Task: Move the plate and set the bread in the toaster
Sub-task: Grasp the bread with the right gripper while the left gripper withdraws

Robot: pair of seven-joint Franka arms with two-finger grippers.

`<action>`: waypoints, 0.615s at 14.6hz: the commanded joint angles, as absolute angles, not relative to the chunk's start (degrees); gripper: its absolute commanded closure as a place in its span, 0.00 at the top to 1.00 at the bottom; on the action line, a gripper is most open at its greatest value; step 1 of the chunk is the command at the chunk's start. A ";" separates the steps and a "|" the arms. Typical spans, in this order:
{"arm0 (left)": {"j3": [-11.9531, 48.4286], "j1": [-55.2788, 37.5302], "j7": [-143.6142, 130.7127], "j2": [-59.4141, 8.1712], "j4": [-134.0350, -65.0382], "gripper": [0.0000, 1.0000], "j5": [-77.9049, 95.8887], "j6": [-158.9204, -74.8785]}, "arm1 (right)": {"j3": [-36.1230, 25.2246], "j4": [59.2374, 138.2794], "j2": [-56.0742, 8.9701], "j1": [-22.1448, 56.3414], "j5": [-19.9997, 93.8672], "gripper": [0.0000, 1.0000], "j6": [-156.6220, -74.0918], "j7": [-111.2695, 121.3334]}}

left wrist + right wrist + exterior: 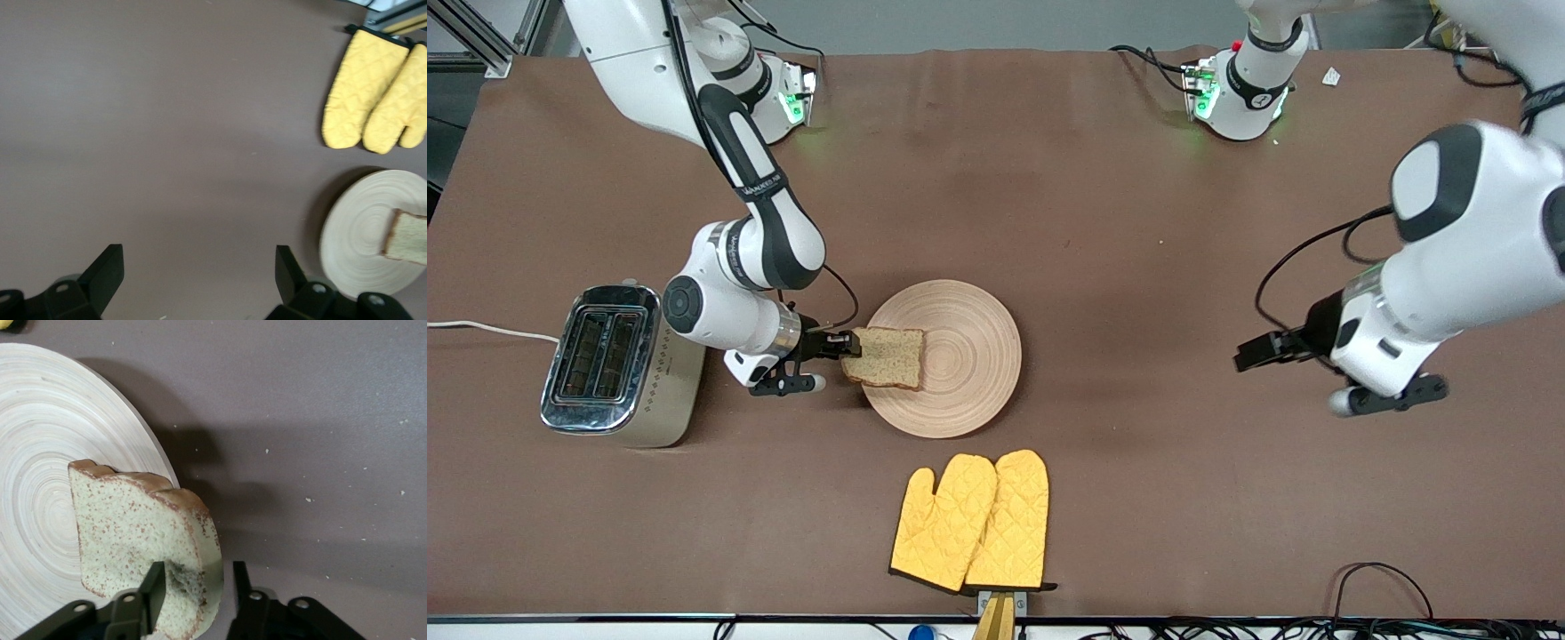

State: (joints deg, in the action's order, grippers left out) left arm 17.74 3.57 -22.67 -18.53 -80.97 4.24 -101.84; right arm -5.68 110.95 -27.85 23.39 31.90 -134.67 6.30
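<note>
Closing around one edge of the square slice of brown speckled wholegrain bread (887,356), the right pincer (841,344) sits over the rim of the large round pale-wood plate with ring grooves (969,356), at the side of the plate toward the right arm's end of the bench (1049,196). In the right wrist view the two black fingers (150,597) stand apart at the edge of the slice (137,543), which lies about flat on the plate, its darker crust jutting past the rim over the brown bench cloth. The boxy cream-beige two-slot toaster with a chrome top (609,364) stands upright on the bench toward the right arm's end, well apart from the plate, slots facing up and its white cord (489,329) trailing off. A pair of yellow quilted oven mitts (971,523) lies nearer to the front camera than the plate. The left pincer (1258,351) is moving quickly over bare bench near the left arm's end, its fingers (107,270) spread wide apart, holding nothing.
</note>
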 commanded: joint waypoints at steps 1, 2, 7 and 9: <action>17.58 4.75 -22.59 -12.94 -81.65 1.00 -0.33 -97.31 | -5.62 111.71 -27.25 23.47 33.49 0.26 -134.65 6.86; 17.32 4.66 -22.24 -10.66 -82.00 1.00 -2.70 -96.42 | -5.62 111.71 -27.25 23.47 33.49 0.15 -134.56 6.86; 12.85 3.87 -11.45 -1.86 -84.63 1.00 -4.31 -88.86 | -5.71 106.80 -27.25 22.41 34.63 0.00 -125.08 2.55; 11.61 3.43 -8.72 1.74 -88.05 1.00 -4.31 -88.86 | -5.63 106.70 -27.25 22.41 34.72 0.00 -124.89 2.37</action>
State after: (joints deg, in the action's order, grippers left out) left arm 13.22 4.35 -11.70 -2.66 -82.99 -3.42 -88.51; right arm -6.01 107.08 -27.78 23.08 33.55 -126.22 3.28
